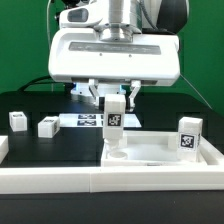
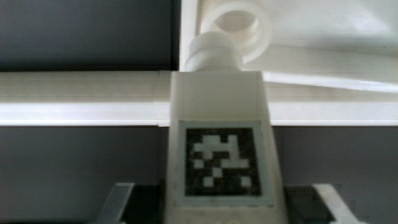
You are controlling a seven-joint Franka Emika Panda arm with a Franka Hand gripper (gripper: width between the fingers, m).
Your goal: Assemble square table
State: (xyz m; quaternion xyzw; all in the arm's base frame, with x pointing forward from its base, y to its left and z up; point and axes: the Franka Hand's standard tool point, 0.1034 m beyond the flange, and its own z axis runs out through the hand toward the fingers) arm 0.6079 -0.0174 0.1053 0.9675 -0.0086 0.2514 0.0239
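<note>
Claw (image 1: 114, 100) clamped on a tagged white leg (image 1: 114, 120) (held upright) over the square slab (image 1: 155, 150)

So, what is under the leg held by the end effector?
Under the leg lies the white table slab, near its corner. The leg's narrow tip points at a round socket there. The tip is not inside yet: the socket shows open beside it.
</note>
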